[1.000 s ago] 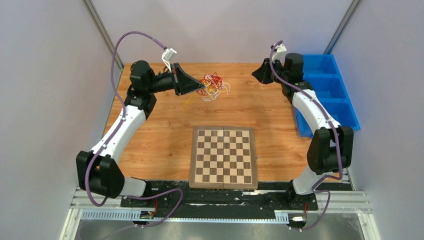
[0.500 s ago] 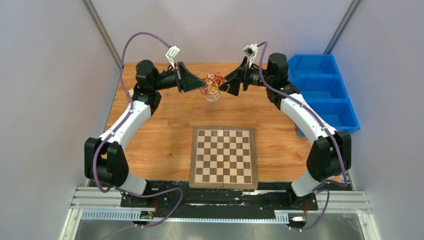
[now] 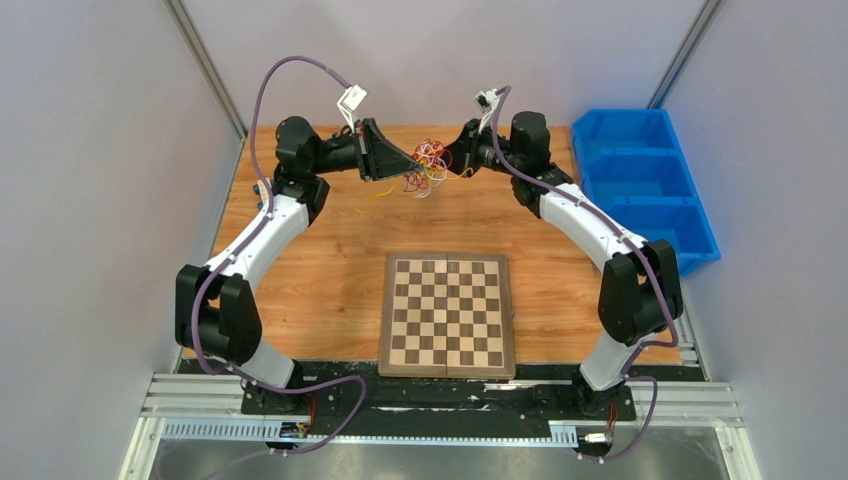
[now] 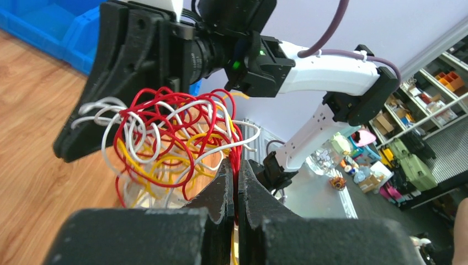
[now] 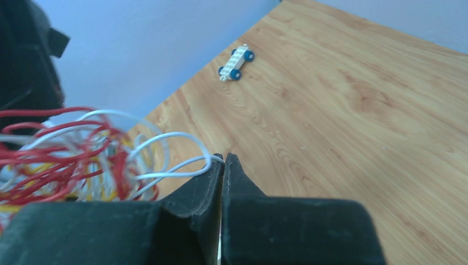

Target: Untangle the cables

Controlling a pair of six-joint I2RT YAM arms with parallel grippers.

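Note:
The cables are a small tangle of thin red, white and yellow wires held in the air above the far middle of the table. My left gripper is shut on red strands of the cables, which run down between its jaws. My right gripper is shut on a white strand at the tangle's other side; the white loop enters between its fingertips. The two grippers face each other with the tangle between them. A yellow strand hangs down to the left.
A chessboard lies at the near middle of the wooden table. A blue bin stands at the right edge. A small white toy with blue wheels lies on the table near the left wall.
The right arm swung in from the right and closed on the tangle. The left gripper kept the tangle in about the same place; both arms now hold it.

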